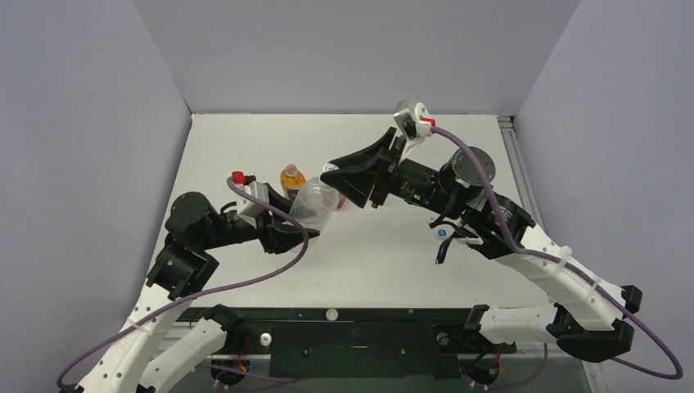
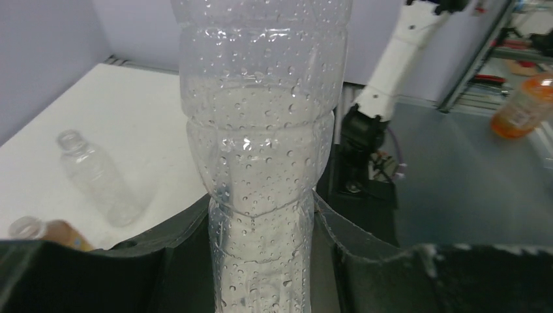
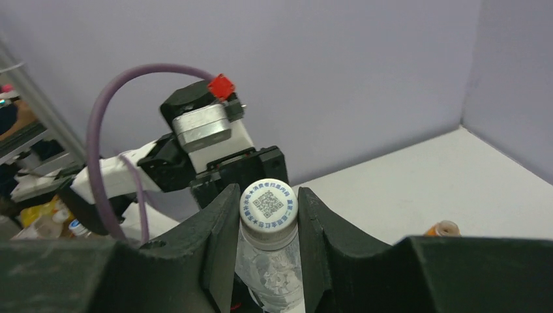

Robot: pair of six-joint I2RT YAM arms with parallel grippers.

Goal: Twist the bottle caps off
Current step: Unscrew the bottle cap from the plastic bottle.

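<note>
As the right gripper (image 3: 269,220) clamps the cap (image 3: 269,203), its sides hide.

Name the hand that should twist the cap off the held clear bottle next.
Right. The right hand is shut around the white cap, while the left hand clamps the clear bottle lower down, steadying it.

White cap (image 3: 268,205) on clear bottle (image 3: 270,277), right wrist view: blue QR code printed at centre of top. Ring of small blue chars round the code, too small to read. Background orange bottle (image 2: 522,107), left wrist view: pale label, print blurred, illegible.
</note>
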